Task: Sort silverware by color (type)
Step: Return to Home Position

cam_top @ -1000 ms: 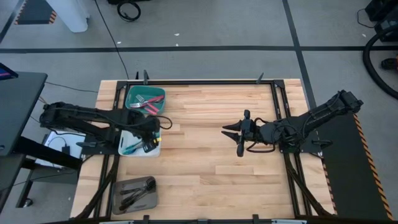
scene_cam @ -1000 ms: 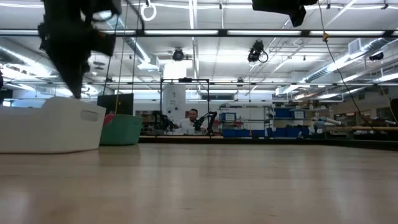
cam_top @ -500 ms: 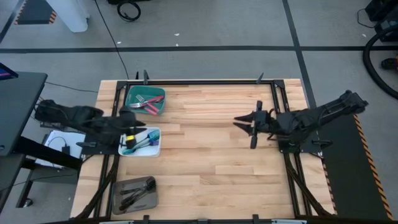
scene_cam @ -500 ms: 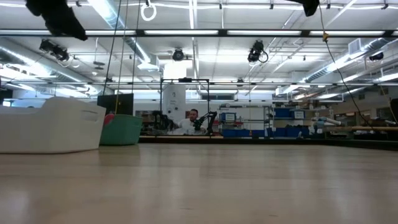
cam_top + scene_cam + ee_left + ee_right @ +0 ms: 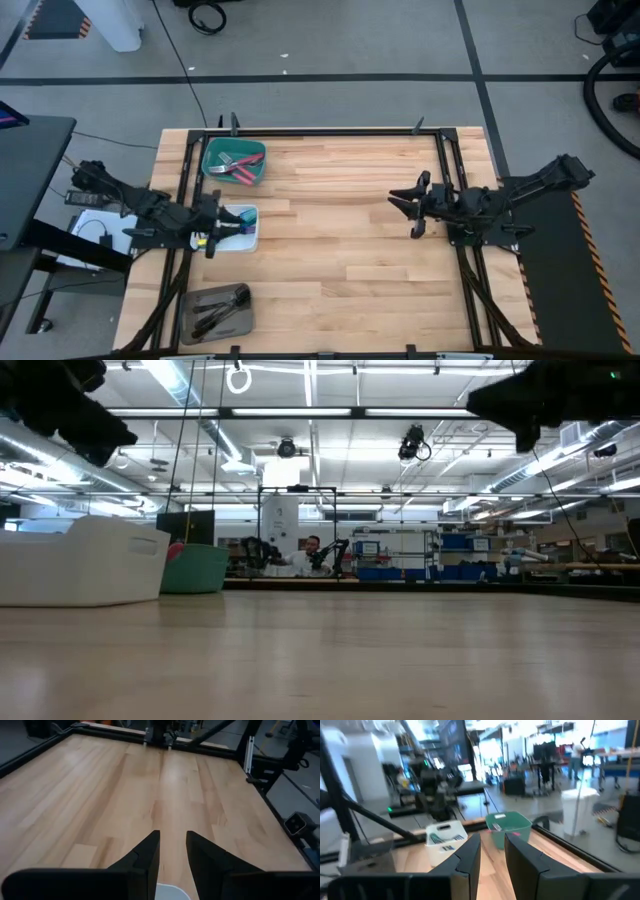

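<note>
The left gripper (image 5: pixel 218 222) hangs over the white rectangular plastic tray's (image 5: pixel 254 240) edge, jaws slightly parted, empty; the right gripper (image 5: pixel 408 207) hovers above the light wooden table (image 5: pixel 330 270), jaws likewise narrowly parted.

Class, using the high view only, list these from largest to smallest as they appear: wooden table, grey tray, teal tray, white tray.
1. wooden table, by far.
2. grey tray, slightly larger-looking than the other trays.
3. teal tray and white tray: these look alike, and the left arm covers part of the white one, so they stay unranked.
</note>
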Robot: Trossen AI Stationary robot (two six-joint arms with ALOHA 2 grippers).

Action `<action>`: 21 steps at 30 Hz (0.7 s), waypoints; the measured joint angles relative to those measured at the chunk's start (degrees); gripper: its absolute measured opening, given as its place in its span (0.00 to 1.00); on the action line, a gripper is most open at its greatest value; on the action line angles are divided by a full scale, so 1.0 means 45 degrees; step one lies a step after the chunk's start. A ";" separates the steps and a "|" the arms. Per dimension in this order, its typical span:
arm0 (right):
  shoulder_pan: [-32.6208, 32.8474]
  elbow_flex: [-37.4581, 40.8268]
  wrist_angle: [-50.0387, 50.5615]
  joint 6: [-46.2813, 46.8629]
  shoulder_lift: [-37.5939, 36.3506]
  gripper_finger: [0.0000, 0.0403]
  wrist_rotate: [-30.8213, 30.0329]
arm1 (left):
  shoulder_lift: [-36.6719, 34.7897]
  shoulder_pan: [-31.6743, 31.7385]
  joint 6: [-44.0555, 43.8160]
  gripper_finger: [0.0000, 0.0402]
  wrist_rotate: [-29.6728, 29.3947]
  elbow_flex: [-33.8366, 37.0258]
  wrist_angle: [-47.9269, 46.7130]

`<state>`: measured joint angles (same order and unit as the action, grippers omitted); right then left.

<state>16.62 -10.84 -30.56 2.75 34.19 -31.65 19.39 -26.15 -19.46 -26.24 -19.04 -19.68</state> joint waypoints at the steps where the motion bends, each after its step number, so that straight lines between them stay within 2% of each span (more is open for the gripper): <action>1: 0.0000 0.0510 -0.0755 -0.0015 -0.0106 0.24 0.0026 | -0.0006 -0.0050 0.0087 0.26 -0.0001 0.0293 0.0307; 6: 0.0000 0.2346 -0.3033 0.0221 -0.0401 0.24 0.0087 | 0.0014 -0.0308 0.0210 0.26 0.0038 0.1721 0.2033; 14: 0.0000 0.2266 -0.2738 0.0412 -0.0251 0.24 0.1518 | 0.0014 -0.0915 0.0499 0.26 0.1760 0.3782 0.5651; 21: 0.0000 0.2309 -0.2688 -0.0320 -0.0250 0.24 0.2050 | 0.0015 -0.1260 0.2255 0.26 0.1796 0.4118 0.6279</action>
<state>16.62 -0.45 -42.65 1.31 33.06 -22.42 19.46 -31.82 -9.31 -18.15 -0.51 8.58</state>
